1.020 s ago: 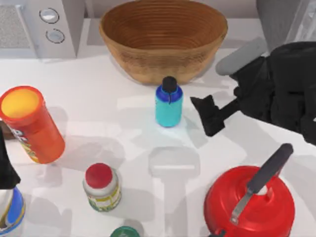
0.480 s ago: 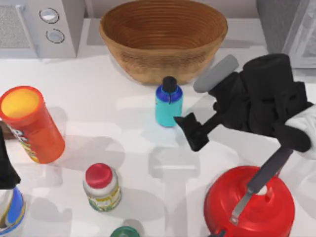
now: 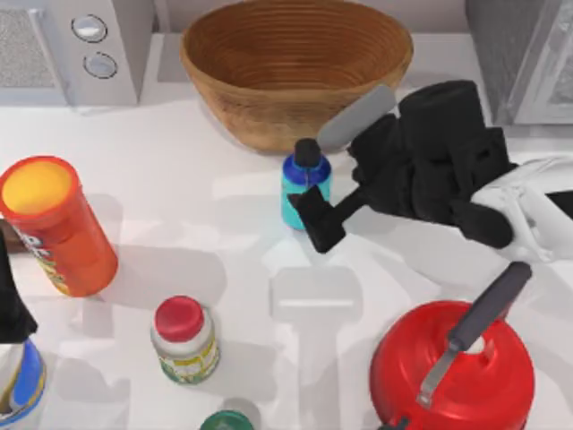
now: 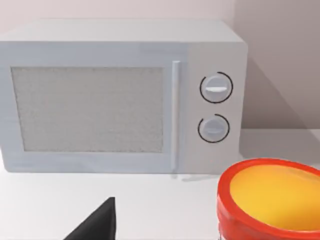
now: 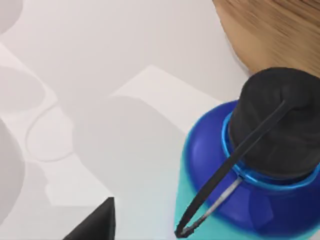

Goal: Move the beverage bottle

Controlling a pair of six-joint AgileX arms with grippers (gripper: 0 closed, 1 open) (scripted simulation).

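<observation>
The beverage bottle [image 3: 303, 177] stands upright just in front of the wicker bowl, teal with a dark blue shoulder and a black cap. My right gripper [image 3: 310, 220] is open and low at the bottle's front right side, its dark fingers overlapping the bottle's lower body. The right wrist view looks down on the bottle [image 5: 260, 165] from close by, with one black fingertip [image 5: 97, 222] to its side over the bare table. My left gripper [image 3: 9, 309] is parked at the table's left edge, and one of its fingertips [image 4: 97, 225] points toward the microwave.
A wicker bowl [image 3: 295, 67] sits right behind the bottle. A red kettle [image 3: 452, 363] stands front right and a tall orange canister [image 3: 54, 224] at the left. A red-capped jar [image 3: 183, 339] is front centre. A microwave [image 3: 72, 45] occupies the back left.
My right arm has swung left across the table, carrying its open gripper from well right of the bottle to against the bottle's side. The bottle and left arm stayed put.
</observation>
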